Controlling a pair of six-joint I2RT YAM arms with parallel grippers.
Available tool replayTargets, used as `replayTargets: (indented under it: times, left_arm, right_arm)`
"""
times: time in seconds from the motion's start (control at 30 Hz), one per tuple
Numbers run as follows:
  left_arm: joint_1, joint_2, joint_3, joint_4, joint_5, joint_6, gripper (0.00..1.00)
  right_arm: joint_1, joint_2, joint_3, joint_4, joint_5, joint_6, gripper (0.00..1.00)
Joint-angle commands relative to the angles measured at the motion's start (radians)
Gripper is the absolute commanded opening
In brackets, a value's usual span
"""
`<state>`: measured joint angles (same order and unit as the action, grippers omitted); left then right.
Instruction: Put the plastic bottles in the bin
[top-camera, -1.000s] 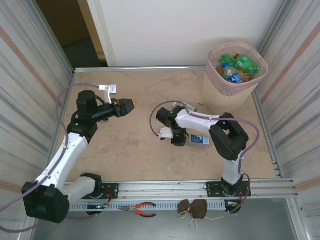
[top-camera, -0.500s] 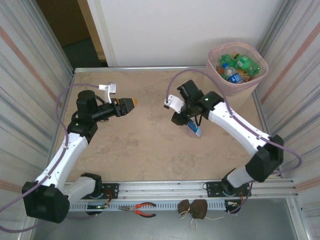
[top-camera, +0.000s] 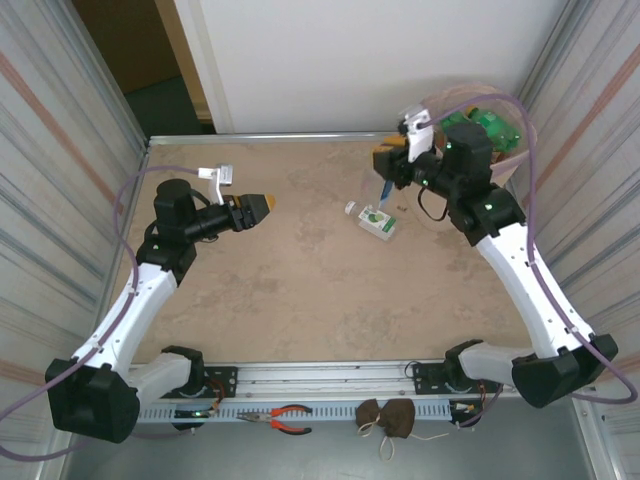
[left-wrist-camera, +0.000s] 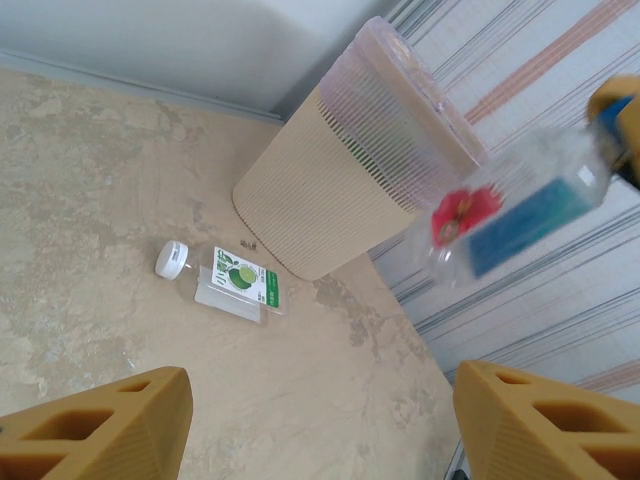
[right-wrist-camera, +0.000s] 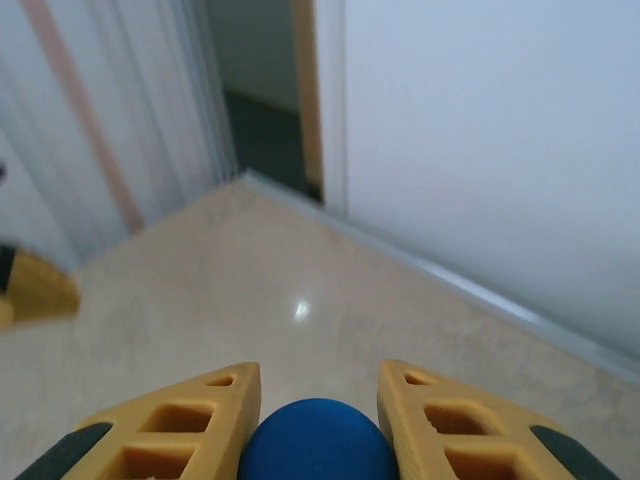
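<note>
Blue-capped bottle (right-wrist-camera: 315, 445) | right end effector (right-wrist-camera: 318, 382) clamped around its cap

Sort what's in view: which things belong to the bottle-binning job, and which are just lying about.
Job:
- blue-label bottle, held in the right gripper
- green-label bottle, lying beside the bin
- binned bottles

Lying about:
- red-handled pliers on the front rail
- brown pouches next to them

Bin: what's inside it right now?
Green bottles show inside the bin in the top view; the right arm covers the rest of the opening.
</note>
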<state>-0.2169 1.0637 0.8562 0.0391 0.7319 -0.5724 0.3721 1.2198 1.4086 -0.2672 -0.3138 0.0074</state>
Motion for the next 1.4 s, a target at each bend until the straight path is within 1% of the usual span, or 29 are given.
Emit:
replayTargets:
  times: [0.0, 0.07, 0.23, 0.3, 0.4, 0.5, 0.67, 0.77, 0.87, 1.03, 1.13, 1.37]
  left_arm:
    - [0.007, 0.000, 0.009, 0.030, 0.011, -0.009, 0.70]
    - [0.007, -0.003, 0.010, 0.026, 0.009, -0.009, 0.70]
    - [0.007, -0.005, 0.014, 0.018, 0.006, -0.007, 0.70]
    - [0.007, -0.005, 0.014, 0.019, 0.004, -0.010, 0.70]
    - [0.007, -0.003, 0.017, 0.022, 0.001, -0.017, 0.70]
    - [0.007, -0.007, 0.028, 0.007, 0.001, -0.015, 0.69]
    - [0.008, -0.013, 0.043, -0.025, -0.015, -0.001, 0.69]
    - [0.008, -0.013, 0.048, -0.030, -0.019, -0.002, 0.69]
    - [0.008, -0.009, 0.048, -0.025, -0.019, -0.009, 0.69]
    - [0.008, -0.005, 0.046, -0.023, -0.021, -0.016, 0.69]
    - [0.007, -0.003, 0.047, -0.024, -0.020, -0.017, 0.69]
    - [0.007, -0.008, 0.041, -0.018, -0.020, -0.021, 0.69]
  right_arm:
    - [-0.053, -0.015, -0.013, 0.253, 0.043, 0.155, 0.12]
    - [-0.106, -0.001, -0.005, 0.320, 0.054, 0.203, 0.12]
    - [-0.273, 0.062, 0.053, 0.401, 0.066, 0.358, 0.08]
    - [-0.331, 0.082, 0.053, 0.455, 0.093, 0.405, 0.06]
    - [-0.387, 0.108, 0.030, 0.552, 0.148, 0.458, 0.05]
    - [-0.423, 0.143, 0.000, 0.656, 0.208, 0.484, 0.02]
    - [-0.451, 0.215, -0.037, 0.781, 0.283, 0.479, 0.01]
    - [-0.454, 0.253, -0.055, 0.828, 0.297, 0.474, 0.01]
    - [-0.454, 0.287, -0.081, 0.867, 0.289, 0.481, 0.01]
    - [-0.451, 0.318, -0.132, 0.863, 0.290, 0.496, 0.01]
    - [-0.448, 0.334, -0.165, 0.885, 0.266, 0.499, 0.01]
    - [-0.429, 0.356, -0.228, 0.893, 0.210, 0.469, 0.09]
